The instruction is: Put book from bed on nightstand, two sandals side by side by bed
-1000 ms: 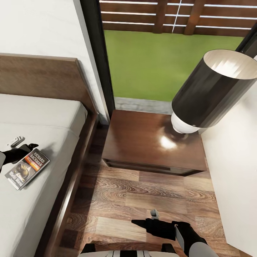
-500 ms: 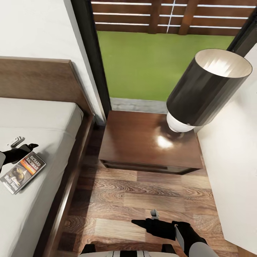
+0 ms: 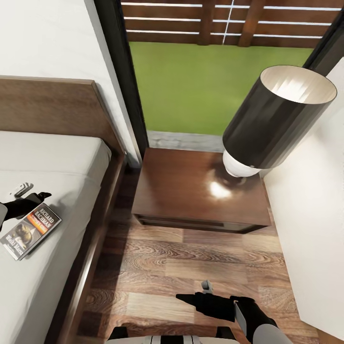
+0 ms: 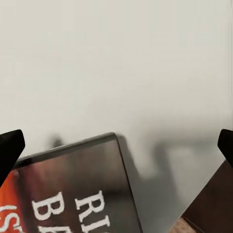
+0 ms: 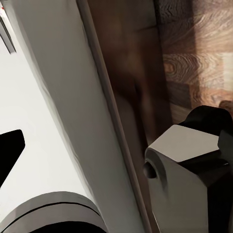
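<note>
Dark-shaded lamp [image 3: 274, 122] crowds the nightstand [image 3: 191, 188] (book [image 3: 29, 231] beside the wide-open left pincer [image 3: 26, 193]).

White walls [image 3: 52, 38], plank floor [image 3: 191, 267], window [image 3: 210, 71] onto lawn.

Black pincers [image 3: 203, 292], white-grey casings

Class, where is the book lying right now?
In the head view, the book lies flat on the bed at far left, beside the left gripper.
</note>
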